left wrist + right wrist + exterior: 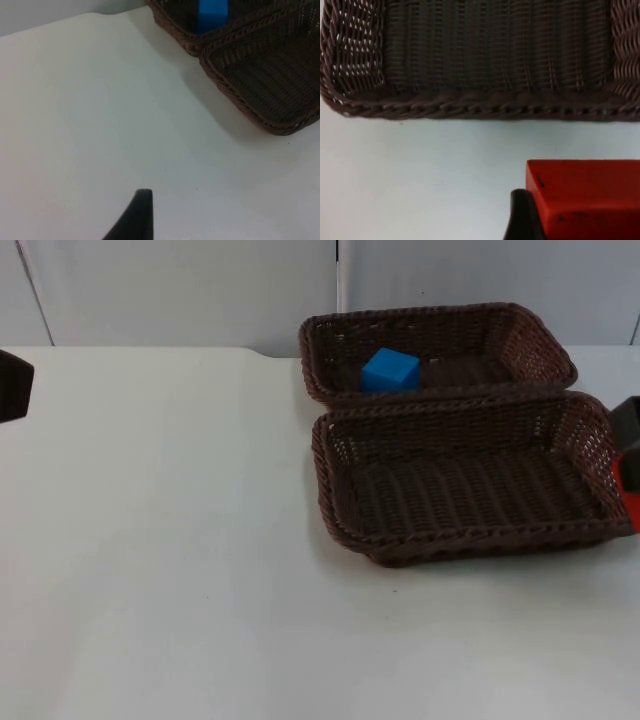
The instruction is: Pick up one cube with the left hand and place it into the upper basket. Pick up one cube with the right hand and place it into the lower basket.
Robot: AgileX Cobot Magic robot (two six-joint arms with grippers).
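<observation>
Baskets of dark brown wicker sit touching: the upper basket (520,330) holds a bright blue cube (389,371), the lower basket (345,525) nothing. Beside its rim, the right gripper (570,210) pinches a red cube (587,197). The left gripper (12,385) waits well apart; its jaws are spread.

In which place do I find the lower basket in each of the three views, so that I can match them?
Top view: the lower basket lies in front of the upper basket.
Left wrist view: the lower basket lies next to the upper basket.
Right wrist view: the lower basket lies beyond the red cube.
Landmarks: the blue cube; the red cube.
</observation>
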